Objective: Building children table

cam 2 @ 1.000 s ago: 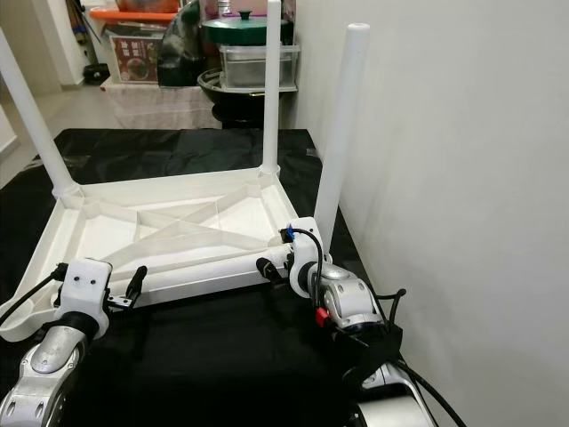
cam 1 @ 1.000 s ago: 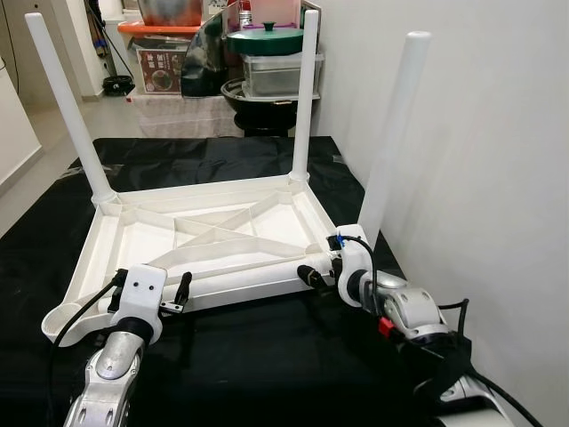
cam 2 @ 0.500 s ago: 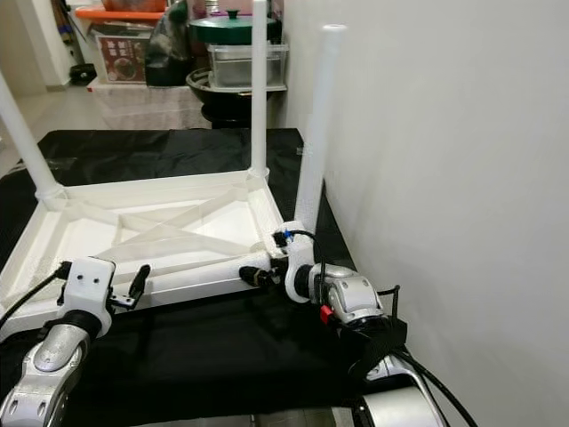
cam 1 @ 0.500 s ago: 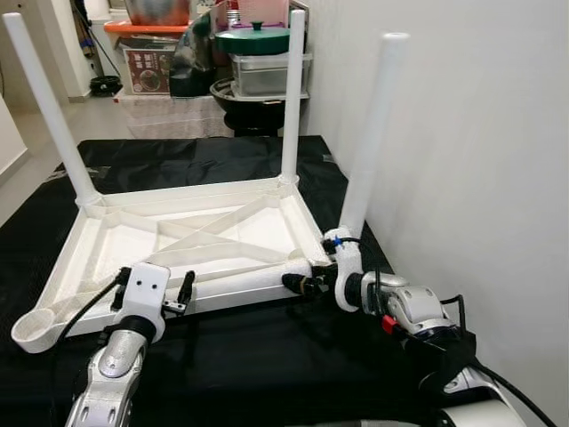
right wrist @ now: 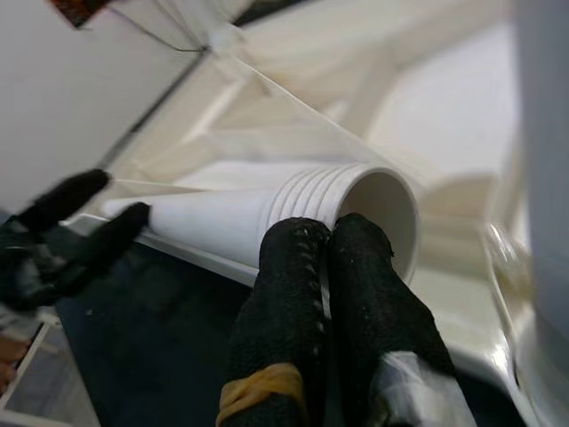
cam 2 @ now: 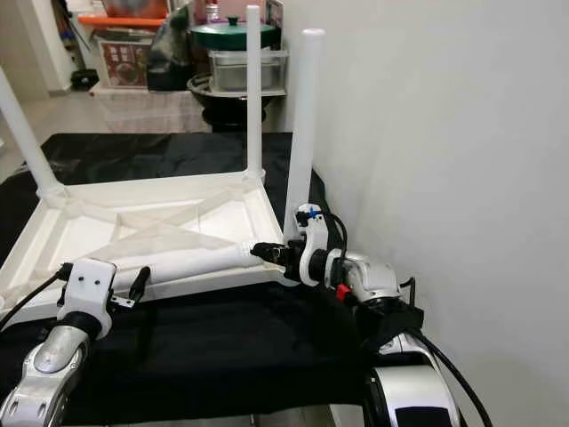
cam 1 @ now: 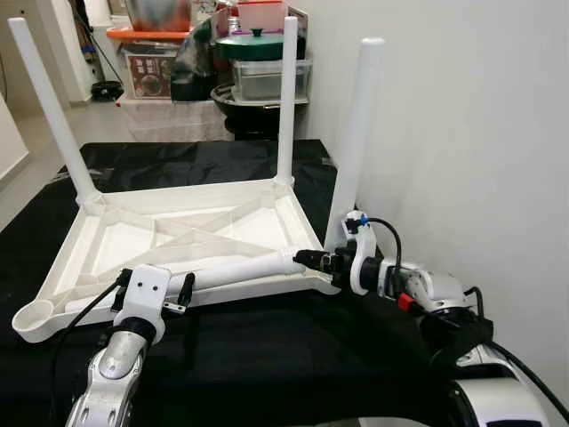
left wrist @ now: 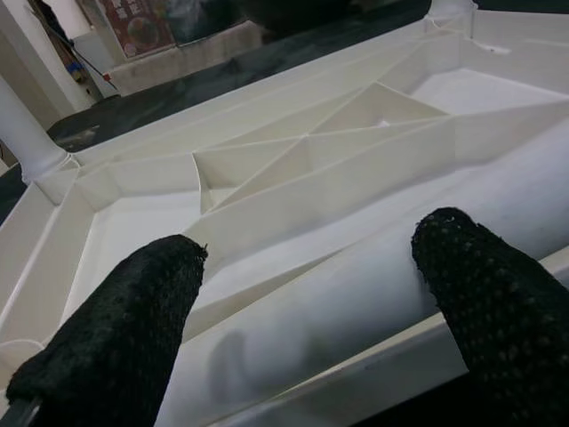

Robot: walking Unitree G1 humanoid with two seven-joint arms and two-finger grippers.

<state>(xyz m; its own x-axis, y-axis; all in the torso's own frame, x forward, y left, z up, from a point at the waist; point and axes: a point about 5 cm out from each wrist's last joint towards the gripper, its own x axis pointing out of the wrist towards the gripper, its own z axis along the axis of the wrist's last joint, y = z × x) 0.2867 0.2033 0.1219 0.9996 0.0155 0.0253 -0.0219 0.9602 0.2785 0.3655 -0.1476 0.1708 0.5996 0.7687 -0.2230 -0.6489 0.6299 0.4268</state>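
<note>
A white plastic table top (cam 1: pixel 116 233) lies upside down on a black cloth. Three white legs stand up from it: far left (cam 1: pixel 49 107), far right (cam 1: pixel 286 89) and near right (cam 1: pixel 354 142). A loose fourth leg (cam 1: pixel 240 267) lies along the front rim. My right gripper (right wrist: pixel 331 233) is shut on the rim of its threaded open end (right wrist: pixel 373 200) and holds that end slightly raised. My left gripper (left wrist: pixel 311 249) is open, with both fingers over the leg, spread along its length, short of its other end. The front-left corner socket (cam 1: pixel 36 318) holds no leg.
A white wall (cam 1: pixel 462 133) runs close along the right, just beyond the near right leg. The black cloth (cam 1: pixel 267 356) covers the work table under the table top. Behind it stand a pot with a green lid (cam 1: pixel 258 43), a steel tub (cam 1: pixel 271 78) and boxes.
My right gripper has lifted the leg's threaded end a little and moved it slightly left, away from the near right corner. The left gripper has stayed put. The camera has shifted slightly.
</note>
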